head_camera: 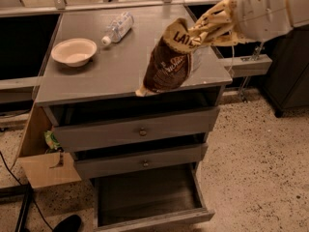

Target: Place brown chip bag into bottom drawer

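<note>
My gripper [200, 32] reaches in from the upper right and is shut on the top end of the brown chip bag [169, 64]. The bag is dark brown with pale yellow ends and white lettering. It hangs tilted in the air over the front right part of the grey cabinet top [106, 71], its lower end near the front edge. The bottom drawer [147, 197] is pulled open below, showing its dark wood-grain floor with nothing in it.
A beige bowl [74, 51] and a lying plastic water bottle [116, 28] sit on the cabinet top. Two shallower drawers with round knobs [143, 131] are slightly open. An open cardboard box [43, 149] with a green packet [51, 140] stands at the left.
</note>
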You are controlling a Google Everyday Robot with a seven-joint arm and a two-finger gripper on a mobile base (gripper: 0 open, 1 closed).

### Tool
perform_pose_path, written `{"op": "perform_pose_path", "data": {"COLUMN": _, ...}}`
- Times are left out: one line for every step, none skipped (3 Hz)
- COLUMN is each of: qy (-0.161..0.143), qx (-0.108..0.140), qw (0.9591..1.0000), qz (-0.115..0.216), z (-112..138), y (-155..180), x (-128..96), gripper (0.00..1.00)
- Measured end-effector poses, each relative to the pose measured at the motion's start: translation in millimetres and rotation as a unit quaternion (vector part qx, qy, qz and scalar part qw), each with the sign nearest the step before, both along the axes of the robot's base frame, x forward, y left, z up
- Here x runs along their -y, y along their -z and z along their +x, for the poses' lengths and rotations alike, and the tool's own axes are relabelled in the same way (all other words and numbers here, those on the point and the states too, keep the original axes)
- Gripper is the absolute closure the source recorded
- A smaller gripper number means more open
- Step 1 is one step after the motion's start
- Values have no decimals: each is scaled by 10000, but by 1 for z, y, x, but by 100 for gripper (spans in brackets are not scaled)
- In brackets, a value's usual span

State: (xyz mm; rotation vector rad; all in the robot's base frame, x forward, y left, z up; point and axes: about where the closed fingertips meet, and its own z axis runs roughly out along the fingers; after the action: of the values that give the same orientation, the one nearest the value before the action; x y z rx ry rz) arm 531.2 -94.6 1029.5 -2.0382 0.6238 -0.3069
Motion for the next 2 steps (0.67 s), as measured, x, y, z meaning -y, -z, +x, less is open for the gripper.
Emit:
{"op": "perform_pose_path", "data": {"qy": -426, "qx": -134, "qw": 9990, "qz": -102, "z": -22, "y": 4, "x": -6, "gripper": 100}}
{"op": "perform_pose_path", "data": {"qy": -553, "qx": -88, "qw": 9984, "qz": -116, "z": -23, "y": 4, "x": -10, "gripper": 100}}
